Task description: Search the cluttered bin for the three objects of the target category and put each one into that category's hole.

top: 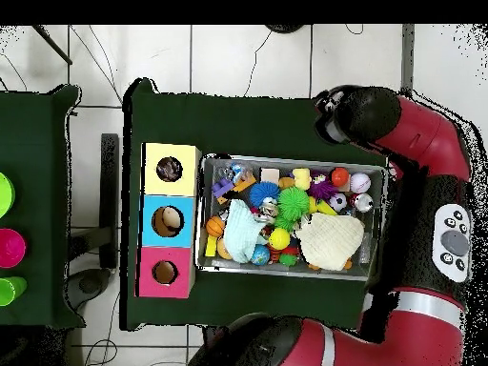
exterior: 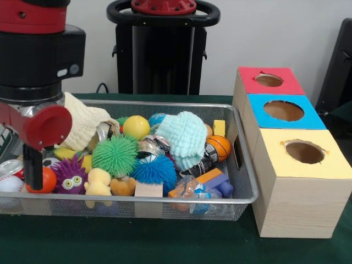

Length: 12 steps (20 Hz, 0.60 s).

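The cluttered bin (exterior: 246, 165) is a silver wire-mesh tray full of toys; it also shows in the overhead view (top: 202, 214). A crinkly clear wrapper with coloured dots (exterior: 192, 190) lies at the bin's front right corner, and in the overhead view (top: 232, 173) beside the yellow box. A shiny crumpled piece (exterior: 148, 146) lies mid-bin between the spiky balls; I cannot tell if it is a wrapper or a can. My gripper (exterior: 33, 168) hangs over the bin's left end beside an orange ball (exterior: 48, 179); it is closed. In the overhead view the arm (top: 357, 114) covers it.
Three wooden boxes with holes stand right of the bin: red (exterior: 269, 80), blue (exterior: 284, 110), yellow (exterior: 304, 152). The bin also holds green (exterior: 114, 155) and blue (exterior: 154, 169) spiky balls, a mint knit cloth (exterior: 186, 137), a cream cloth (exterior: 82, 125) and a basketball (exterior: 219, 147).
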Each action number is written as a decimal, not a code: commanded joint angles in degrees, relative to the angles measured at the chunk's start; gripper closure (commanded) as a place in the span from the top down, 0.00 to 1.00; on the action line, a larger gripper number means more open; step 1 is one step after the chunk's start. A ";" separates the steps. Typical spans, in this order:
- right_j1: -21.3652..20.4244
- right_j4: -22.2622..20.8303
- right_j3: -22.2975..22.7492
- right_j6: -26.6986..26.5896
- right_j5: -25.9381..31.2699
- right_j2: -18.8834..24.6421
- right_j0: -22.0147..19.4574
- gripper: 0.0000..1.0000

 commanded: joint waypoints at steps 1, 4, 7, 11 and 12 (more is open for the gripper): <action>1.20 -5.91 4.67 -18.20 -1.11 8.11 -1.75 0.00; 1.02 -7.10 6.40 -18.55 -2.52 9.24 -2.60 0.00; -1.10 -7.96 8.77 -18.35 -2.06 9.81 -3.16 0.00; -3.33 -8.98 11.13 -17.96 -0.22 10.04 -3.54 0.00; -3.44 -9.17 11.61 -17.77 -0.09 10.22 -3.66 0.00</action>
